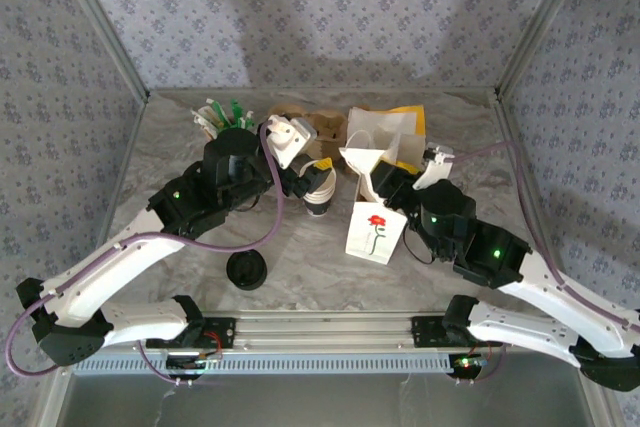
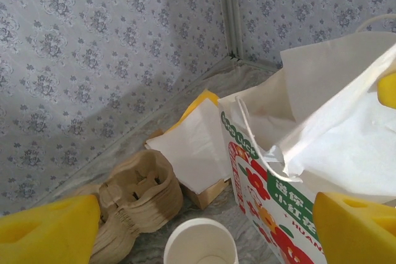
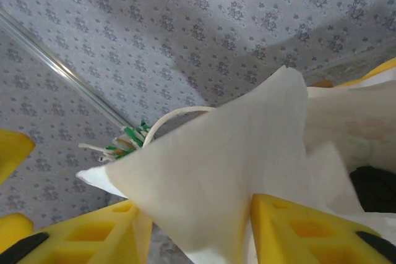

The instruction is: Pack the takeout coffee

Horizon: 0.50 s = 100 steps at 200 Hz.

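Marbled tabletop: your left tool gapes empty beside the white cups; your right tool stands part-open astride the paper bag flap; the takeout coffee's place you cannot tell.

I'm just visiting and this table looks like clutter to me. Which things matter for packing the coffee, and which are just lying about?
For the job:
- bag
- right gripper, open, with the bag's rim between its fingers

Lying about:
- white cups
- black lid
- cardboard carriers
- napkins
- straws
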Motion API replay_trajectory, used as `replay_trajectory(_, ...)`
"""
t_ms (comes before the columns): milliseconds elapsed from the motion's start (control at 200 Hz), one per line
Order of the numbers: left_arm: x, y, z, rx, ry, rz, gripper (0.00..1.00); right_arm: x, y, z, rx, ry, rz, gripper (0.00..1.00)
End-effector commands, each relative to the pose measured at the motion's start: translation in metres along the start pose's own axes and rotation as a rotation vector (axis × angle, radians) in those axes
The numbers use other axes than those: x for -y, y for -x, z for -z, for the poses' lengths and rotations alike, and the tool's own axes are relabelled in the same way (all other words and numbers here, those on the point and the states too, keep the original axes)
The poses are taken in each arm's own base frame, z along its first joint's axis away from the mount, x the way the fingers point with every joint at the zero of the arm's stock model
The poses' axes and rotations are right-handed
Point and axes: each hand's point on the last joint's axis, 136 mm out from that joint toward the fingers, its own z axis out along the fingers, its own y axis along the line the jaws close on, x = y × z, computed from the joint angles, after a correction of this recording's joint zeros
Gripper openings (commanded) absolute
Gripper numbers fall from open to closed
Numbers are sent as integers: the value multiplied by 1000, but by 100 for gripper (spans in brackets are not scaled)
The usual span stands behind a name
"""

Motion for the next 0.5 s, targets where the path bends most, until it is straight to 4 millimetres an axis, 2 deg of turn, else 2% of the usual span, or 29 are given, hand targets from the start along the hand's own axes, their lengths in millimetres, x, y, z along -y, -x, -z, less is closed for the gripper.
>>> replay_trajectory(0, -4, 14, 6, 49, 6, 10, 89, -3, 14, 8, 2, -17, 91, 50)
replay_trajectory(95, -4, 15, 6, 50, 7, 8, 89, -11, 26, 11, -10, -25, 172, 58)
replay_trajectory(115, -4, 15, 6, 50, 6, 7, 89, -11, 24, 9, -26, -34, 196, 60)
replay_trajectory(145, -4, 16, 7, 52, 8, 7, 89, -18, 33, 13, -29, -24, 204, 63)
replay_trajectory(235, -4, 15, 6, 49, 7, 7, 89, -22, 36, 14, -82, -45, 270, 73)
replay_trajectory(315, -4, 14, 5, 47, 7, 7, 89, -24, 40, 15, -102, -54, 308, 78)
replay_trajectory(495, -5, 14, 5, 44, 8, 5, 89, -19, 40, 18, -143, -82, 338, 81)
